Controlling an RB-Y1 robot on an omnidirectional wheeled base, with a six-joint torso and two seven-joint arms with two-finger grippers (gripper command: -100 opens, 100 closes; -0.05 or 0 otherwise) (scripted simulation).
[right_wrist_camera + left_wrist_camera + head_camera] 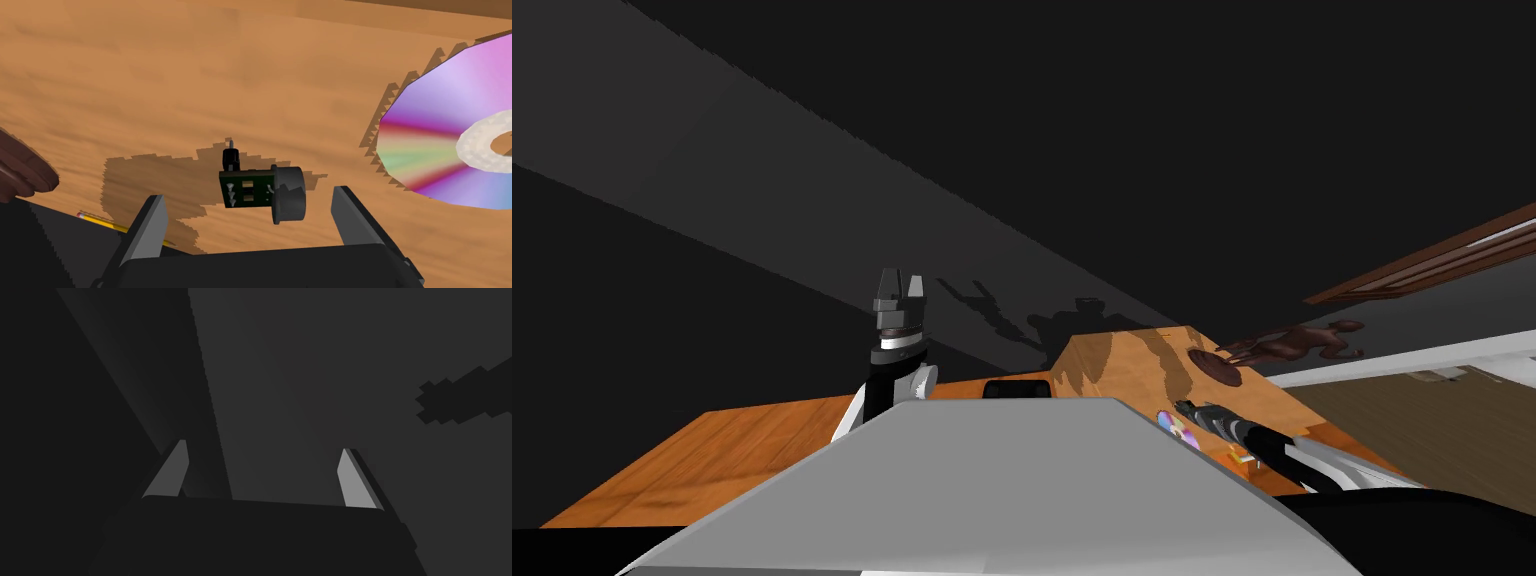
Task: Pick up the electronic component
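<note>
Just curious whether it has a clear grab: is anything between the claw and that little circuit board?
Nothing visible is. The small green circuit board with its dark grey cylinder lies on the wooden table between the open fingers of the right claw. The shiny rainbow disc and the yellow pencil lie off to the sides, apart from it.

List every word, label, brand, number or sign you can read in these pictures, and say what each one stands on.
No readable text anywhere.
On the electronic component, the green board bears small pale marks, but no letters or digits.
On the disc, a rainbow face and a white hub, no print.
On the pencil, a plain yellow shaft with no lettering to be made out.
</note>
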